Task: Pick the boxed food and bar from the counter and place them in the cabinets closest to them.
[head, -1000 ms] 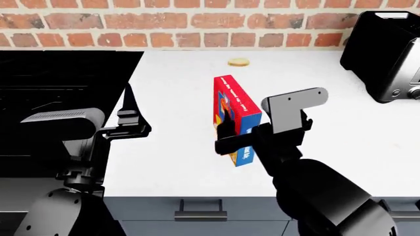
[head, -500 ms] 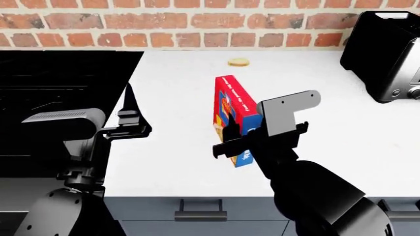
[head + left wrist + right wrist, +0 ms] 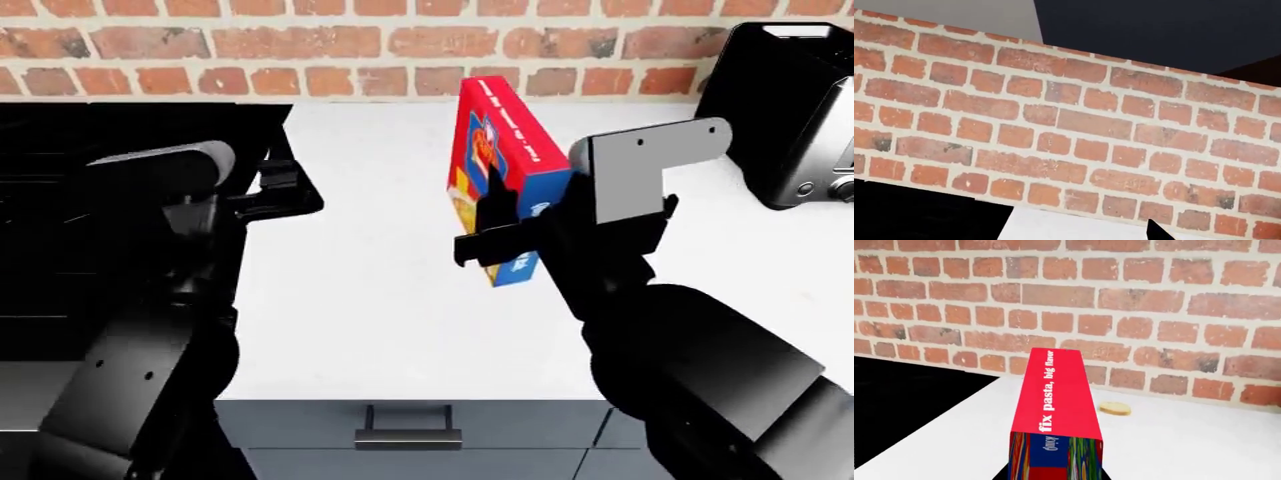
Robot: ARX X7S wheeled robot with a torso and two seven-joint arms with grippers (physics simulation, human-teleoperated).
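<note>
The boxed food is a red and blue carton, held upright and raised above the white counter. My right gripper is shut on its lower part, one dark finger on each broad side. In the right wrist view the box rises from the gripper, its red narrow face towards the camera. My left gripper hangs over the seam between stovetop and counter, open and holding nothing; only one fingertip shows in its wrist view. The bar lies on the counter near the wall.
A black stovetop fills the left side. A black toaster stands at the back right. The small round tan bar lies near the brick wall. Grey-blue drawer fronts with a dark handle run below the counter edge.
My right arm has lifted the box off the counter and up towards the wall. The left arm has risen too. The tan bar is now hidden behind the box in the head view.
</note>
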